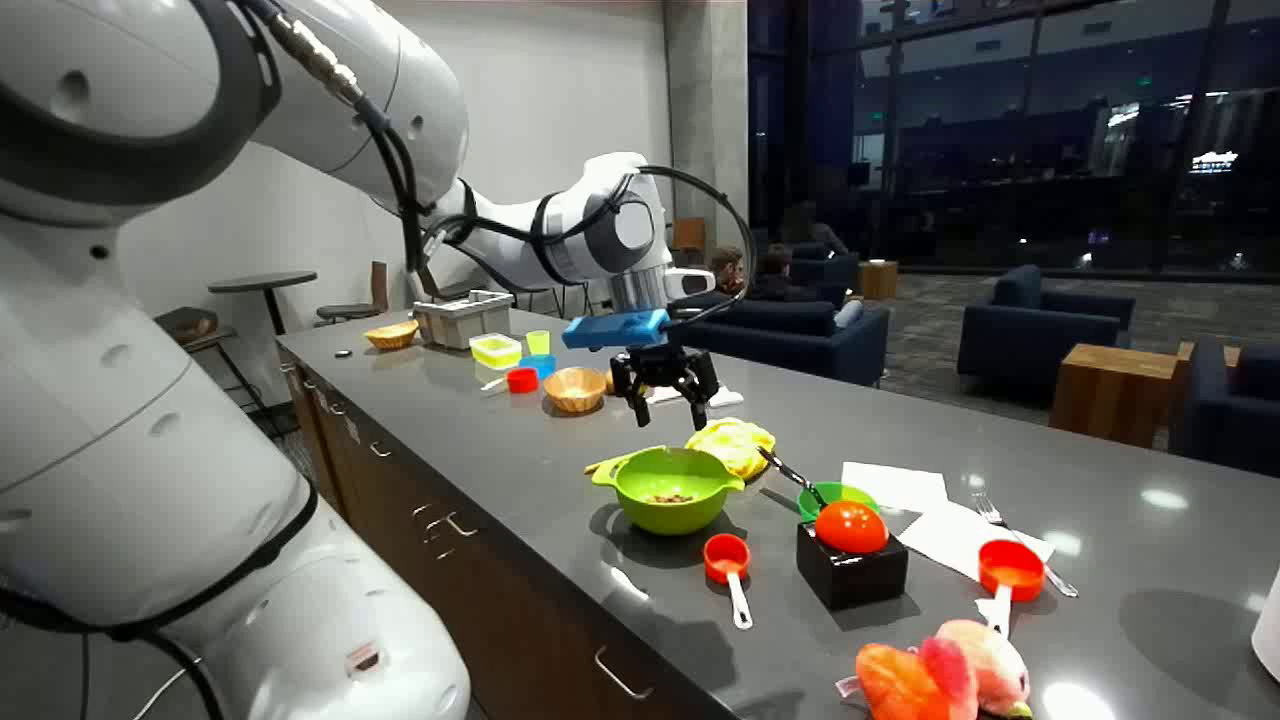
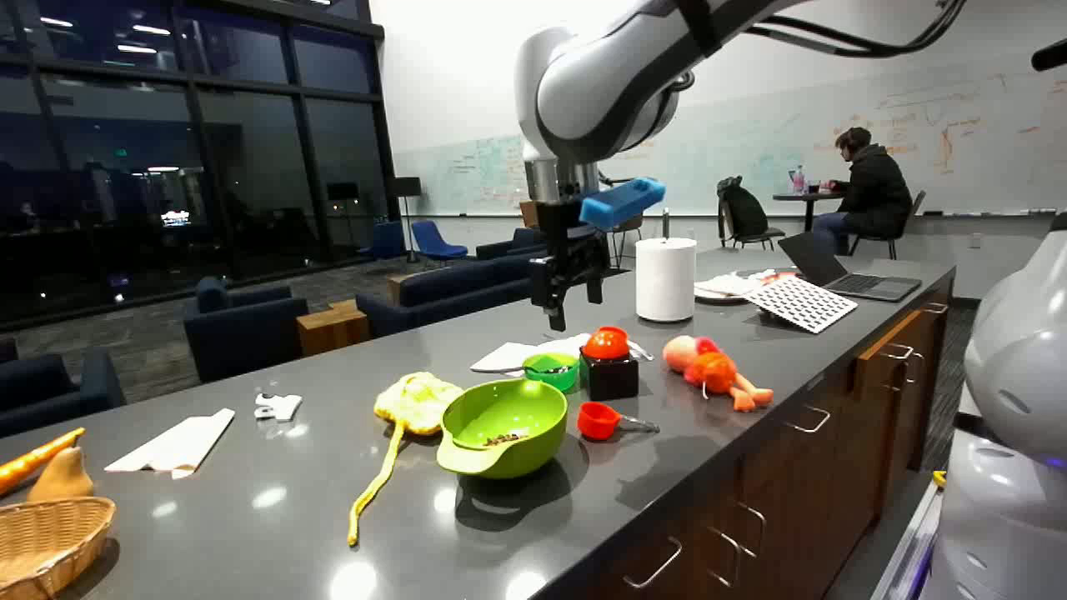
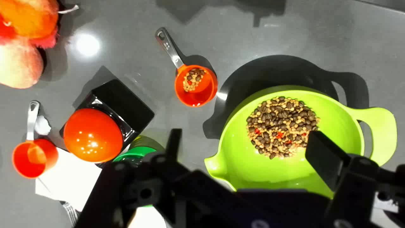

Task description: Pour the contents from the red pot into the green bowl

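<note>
The red pot looks like a small red scoop with a short straight handle. It stands on the counter beside the green bowl in both exterior views. In the wrist view the red pot holds some beans and small grains at one side. The wide lime-green bowl also shows in an exterior view and in the wrist view. A heap of dark beans, pale grains and red bits lies in it. My gripper is open and empty above the bowl, touching nothing; it also shows in an exterior view.
A red tomato-like ball sits on a black block near the pot. A small green bowl stands behind it. Another red scoop, napkins, a fork and a plush toy lie farther along. A yellow cloth item lies beside the bowl.
</note>
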Available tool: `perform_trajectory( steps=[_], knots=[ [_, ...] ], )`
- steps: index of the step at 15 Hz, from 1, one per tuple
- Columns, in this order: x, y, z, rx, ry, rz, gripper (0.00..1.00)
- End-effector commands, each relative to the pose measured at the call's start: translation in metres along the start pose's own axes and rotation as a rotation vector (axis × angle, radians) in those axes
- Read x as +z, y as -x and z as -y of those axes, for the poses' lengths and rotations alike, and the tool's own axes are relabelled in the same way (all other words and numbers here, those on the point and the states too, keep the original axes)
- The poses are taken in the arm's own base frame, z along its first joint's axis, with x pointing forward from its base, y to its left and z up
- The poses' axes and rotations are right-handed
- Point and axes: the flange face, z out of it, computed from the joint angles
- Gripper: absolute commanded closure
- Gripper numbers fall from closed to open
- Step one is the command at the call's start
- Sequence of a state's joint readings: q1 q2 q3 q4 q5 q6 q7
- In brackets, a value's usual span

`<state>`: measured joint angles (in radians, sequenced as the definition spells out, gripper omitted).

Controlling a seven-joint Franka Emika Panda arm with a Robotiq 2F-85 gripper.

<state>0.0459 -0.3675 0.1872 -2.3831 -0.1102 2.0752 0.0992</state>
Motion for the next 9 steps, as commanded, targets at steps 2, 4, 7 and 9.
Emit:
perform_trajectory(
  steps=[2, 4, 7, 9],
  knots=[
    [-0.0006, -0.0002, 0.0, 0.0, 0.0, 0.001, 0.0],
    [-0.0007, -0.0003, 0.0, 0.0, 0.0, 0.001, 0.0],
    [0.0007, 0.0016, -0.0023, -0.031, -0.01, 0.013, 0.0],
    [0.0045, 0.0043, -0.0062, -0.109, -0.037, 0.016, 0.0]
  ],
)
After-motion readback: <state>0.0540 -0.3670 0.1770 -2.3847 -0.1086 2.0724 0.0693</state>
